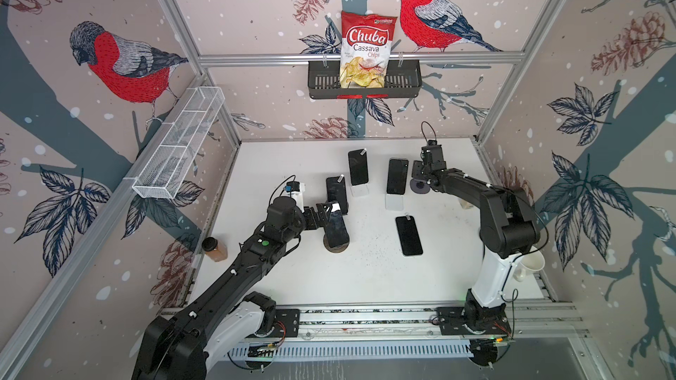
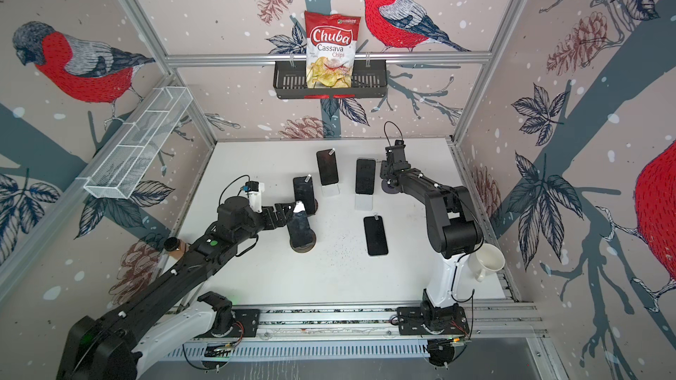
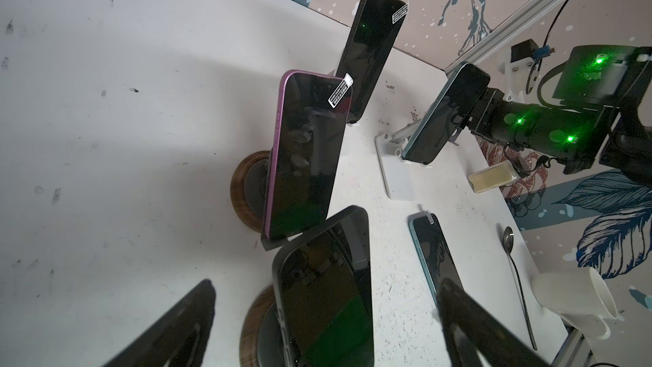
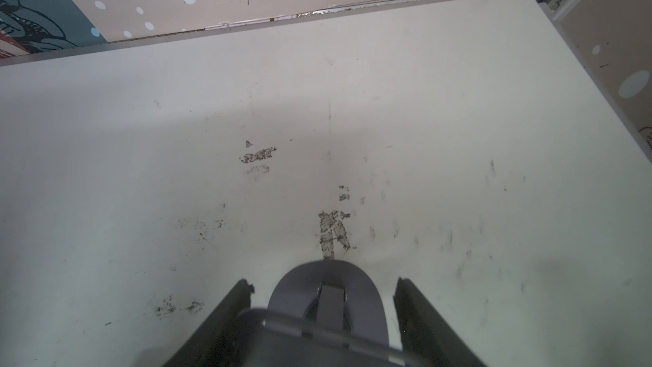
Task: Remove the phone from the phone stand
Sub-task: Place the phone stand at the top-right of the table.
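A dark phone [image 1: 336, 231] leans on a round wooden phone stand [image 1: 335, 248] left of the table's middle, seen in both top views. My left gripper [image 1: 326, 216] is open and straddles the phone's upper part. In the left wrist view the phone [image 3: 328, 294] lies between the two fingers [image 3: 176, 326] with white table showing on either side. My right gripper [image 1: 420, 177] is at the back right, open around an empty grey stand [image 4: 328, 277]; a gap shows between one finger [image 4: 423, 312] and the stand.
Another phone [image 1: 337, 191] leans on a second wooden stand just behind. Two more phones [image 1: 357, 167] [image 1: 397, 176] stand on pale stands. One phone [image 1: 409, 235] lies flat. A spice jar [image 1: 215, 249] is at the left edge, a white mug [image 1: 530, 266] at the right.
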Motion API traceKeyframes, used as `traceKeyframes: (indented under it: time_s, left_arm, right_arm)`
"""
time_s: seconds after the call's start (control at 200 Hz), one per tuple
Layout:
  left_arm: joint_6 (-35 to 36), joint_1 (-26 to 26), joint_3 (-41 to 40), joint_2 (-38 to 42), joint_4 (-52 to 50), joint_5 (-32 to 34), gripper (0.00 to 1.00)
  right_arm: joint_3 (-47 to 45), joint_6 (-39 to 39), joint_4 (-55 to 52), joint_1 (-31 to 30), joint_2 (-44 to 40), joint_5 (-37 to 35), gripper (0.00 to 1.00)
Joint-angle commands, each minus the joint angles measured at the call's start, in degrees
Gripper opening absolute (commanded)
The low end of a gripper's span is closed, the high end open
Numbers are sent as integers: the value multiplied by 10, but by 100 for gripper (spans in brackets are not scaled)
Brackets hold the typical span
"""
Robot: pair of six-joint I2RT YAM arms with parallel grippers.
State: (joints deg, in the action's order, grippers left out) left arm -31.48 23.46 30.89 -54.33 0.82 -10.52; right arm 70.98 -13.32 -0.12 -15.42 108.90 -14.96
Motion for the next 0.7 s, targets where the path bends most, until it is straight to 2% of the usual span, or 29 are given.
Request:
traceKeyframes:
  time_s: [0.0,0.446,0.692]
  left_arm:
    - [11,1,4,6,-2,4,97]
    - [3,1,1,-2,-4,12,97]
    - [-15,1,-4,13,-9,19,97]
  right_arm:
    - [-2,-1,12,1,1,1,70]
    - [2,-4,2,4,-26,-6,88]
    - [-1,-7,-16,5,-69,-14,91]
